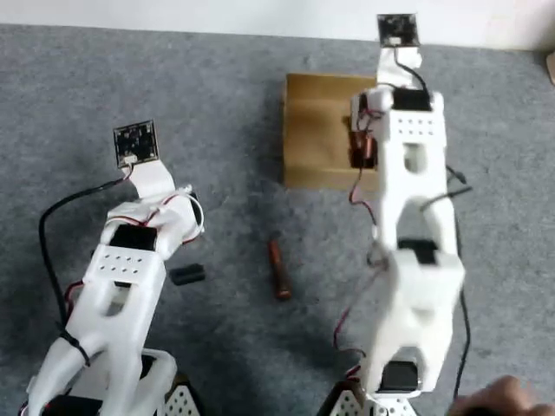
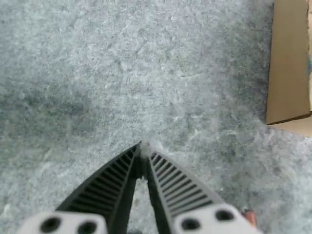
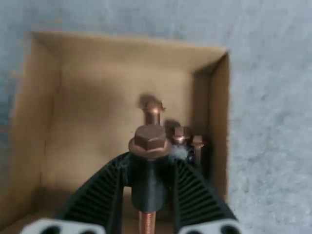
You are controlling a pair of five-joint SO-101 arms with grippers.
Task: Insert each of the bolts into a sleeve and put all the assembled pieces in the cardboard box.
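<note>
Worktop (image 1: pixel 217 104): grey felt-like cover. Lying on it: cardboard box (image 1: pixel 316 130) twd far side, copper bolt (image 1: pixel 278 269) flat near centre. Black sleeve (image 1: pixel 187 275) flat too, apart from bolt, not touching.

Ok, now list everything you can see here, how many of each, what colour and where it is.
cardboard box: one, brown, open top, far middle of the mat.
pieces in the box: about three copper bolt heads, near one wall; their sleeves are hard to make out.
held piece: one, copper bolt in a black sleeve, above the box.
loose bolt: one, copper, lying on the mat between the arms.
loose sleeve: one, black, on the mat beside the left arm.
mat: one, grey, covers the table.
left gripper: shut, empty, over bare mat.
right gripper: shut on the held piece.
</note>
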